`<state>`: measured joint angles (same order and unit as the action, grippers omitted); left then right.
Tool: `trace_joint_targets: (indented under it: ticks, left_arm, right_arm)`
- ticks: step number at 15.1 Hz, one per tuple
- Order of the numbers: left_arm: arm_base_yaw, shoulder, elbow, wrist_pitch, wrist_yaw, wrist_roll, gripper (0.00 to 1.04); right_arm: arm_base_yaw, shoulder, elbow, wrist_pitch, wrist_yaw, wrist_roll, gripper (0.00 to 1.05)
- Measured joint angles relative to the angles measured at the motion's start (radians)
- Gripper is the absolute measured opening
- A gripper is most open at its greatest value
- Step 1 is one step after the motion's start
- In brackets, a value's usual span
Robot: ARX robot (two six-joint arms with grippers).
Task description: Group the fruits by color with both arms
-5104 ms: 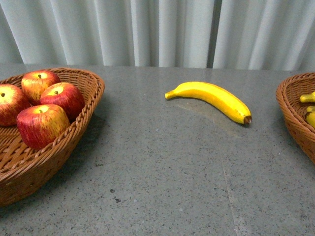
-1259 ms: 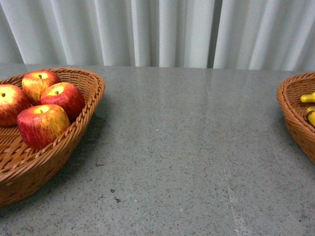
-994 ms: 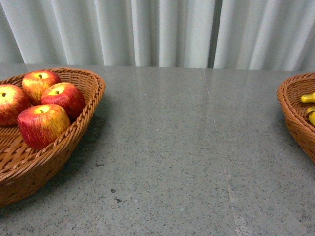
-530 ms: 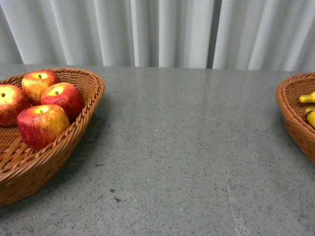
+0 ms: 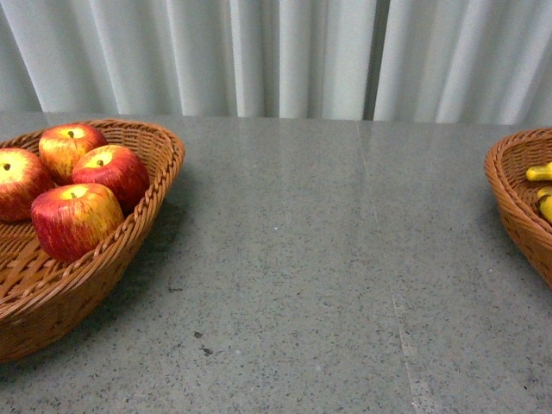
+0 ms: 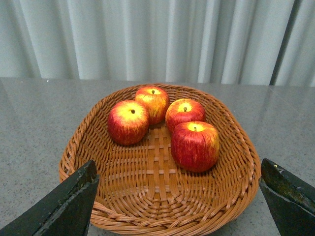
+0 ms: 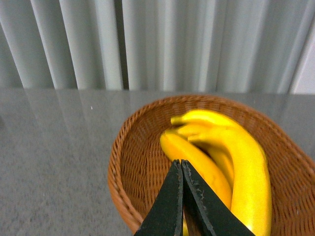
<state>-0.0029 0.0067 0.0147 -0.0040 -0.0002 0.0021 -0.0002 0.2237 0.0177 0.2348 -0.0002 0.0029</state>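
The left gripper [image 6: 179,196], fingers spread wide and empty, hangs before a wicker basket [image 6: 98,196] holding four red apples [image 6: 195,145], while the right gripper [image 7: 181,169], fingers pressed together on nothing, sits before another basket [image 7: 128,162] of bananas [image 7: 246,167].

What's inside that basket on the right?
Yellow bananas lie in the right wicker basket. The right gripper, shut and empty, hides part of them, so the exact count is unclear.
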Motion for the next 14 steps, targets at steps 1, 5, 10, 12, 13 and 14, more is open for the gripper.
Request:
trace_joint_targets:
  ticks: [1,5,10,12,13,14]
  left_arm:
    - [0.0,0.0,0.0,0.0,0.0,0.0,0.98]
    - [0.0,0.0,0.0,0.001,-0.001,0.0,0.98]
    - [0.0,0.0,0.0,0.0,0.0,0.0,0.98]
    - [0.0,0.0,0.0,0.0,0.0,0.0,0.98]
    - [0.0,0.0,0.0,0.0,0.0,0.0,0.98]
    - [0.0,0.0,0.0,0.0,0.0,0.0,0.98]
  right_arm:
    - [0.0,-0.018,-0.006,-0.04,0.0,0.0,0.02]
    - [0.0,-0.219,-0.005,-0.248,0.001,0.0,0.02]
    - [0.0,-0.219,-0.005,-0.239,0.0,0.0,0.02]
    - [0.0,-0.219,-0.005,-0.24,0.0,0.0,0.1]
    - [0.0,-0.219,-0.005,-0.239,0.0,0.0,0.22]
    - [0.0,-0.219,-0.005,-0.239,0.0,0.0,0.36]
